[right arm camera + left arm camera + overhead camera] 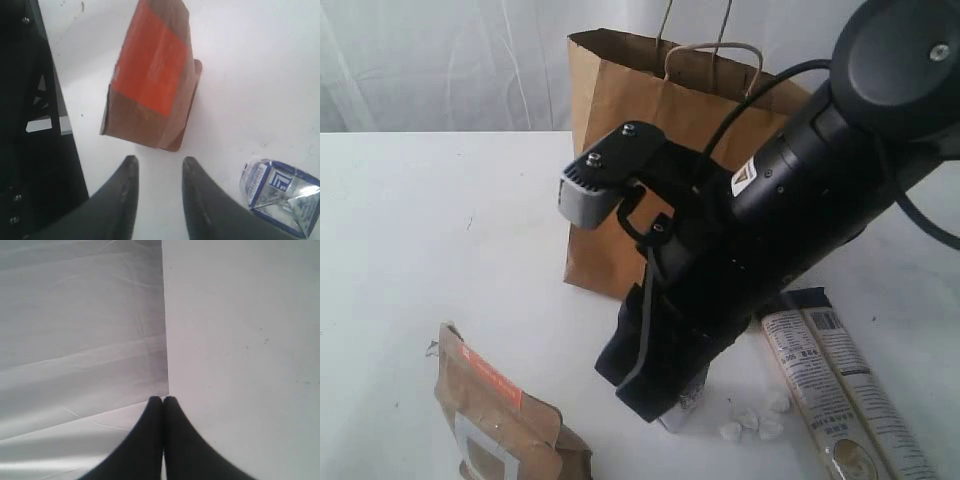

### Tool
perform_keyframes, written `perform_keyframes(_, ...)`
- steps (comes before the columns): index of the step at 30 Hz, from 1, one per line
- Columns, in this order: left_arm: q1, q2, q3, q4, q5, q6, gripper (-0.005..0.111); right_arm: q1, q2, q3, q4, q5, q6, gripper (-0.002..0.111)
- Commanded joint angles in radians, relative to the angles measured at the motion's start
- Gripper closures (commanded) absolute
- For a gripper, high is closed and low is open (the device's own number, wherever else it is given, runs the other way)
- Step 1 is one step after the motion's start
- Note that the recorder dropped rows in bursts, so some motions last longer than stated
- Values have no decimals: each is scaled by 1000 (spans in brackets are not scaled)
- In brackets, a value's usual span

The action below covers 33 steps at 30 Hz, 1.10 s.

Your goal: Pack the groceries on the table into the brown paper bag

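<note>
kraft pouch (150, 85), orange strip up, lies on the white bench (440, 230) straight ahead of the right end effector (159, 167), well beyond its fingertips and not touching them. its long axis runs away from the fingers, a little skewed, so its near short end faces the gap. the right end effector is partly open and holds nothing. the gap looks narrower than the pouch is wide, so by my judgement it must spread further or take the pouch by an edge. a small blue-white carton (280, 197) sits near, off to one side of the fingers and apart from the pouch.

in the exterior view the pouch is at the near left. the brown paper bag (620, 150) stands upright well behind it, mouth up and cord handles raised, and the right arm fills the middle between them. bare bench lies open left of the arm, which looks like the freest way to the bag. a long packet (845, 390) and a few small white bits (755, 420) lie to the right. any carry has to rise over the bag's rim.

the left end effector (163, 401) is closed and empty, beside a bench edge with white cloth beyond. no grocery shows near it, so the right arm is the nearer one.
</note>
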<state>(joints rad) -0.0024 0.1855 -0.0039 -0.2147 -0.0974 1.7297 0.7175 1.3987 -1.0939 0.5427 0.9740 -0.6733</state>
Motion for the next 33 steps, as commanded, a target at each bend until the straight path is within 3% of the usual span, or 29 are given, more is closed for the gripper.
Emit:
perform_keyframes(1, 1, -5, 4, -99, 73, -2, 107, 13, 2, -40, 9, -62, -7, 59)
perform_keyframes(4, 1, -5, 4, -160, 113, -3, 107, 47, 9, -60, 9, -158, -7, 44)
perform_keyframes(10, 1, -12, 4, -171, 122, -8, 107, 130, 49, -74, 9, -197, -7, 43)
perform_keyframes(17, 1, -22, 4, -362, 174, -191, 107, 159, 100, -74, 7, -228, -4, 43)
perform_keyframes(23, 1, -22, 4, -379, 174, -500, 107, 159, 100, -77, 9, -250, -4, 43)
perform_keyframes(29, 1, -24, 4, -380, 244, -1131, 107, 159, 100, -117, 29, -235, -4, 43)
perform_keyframes(33, 1, -60, 4, -399, 342, -1199, 107, 159, 124, -117, 27, -226, 14, 43)
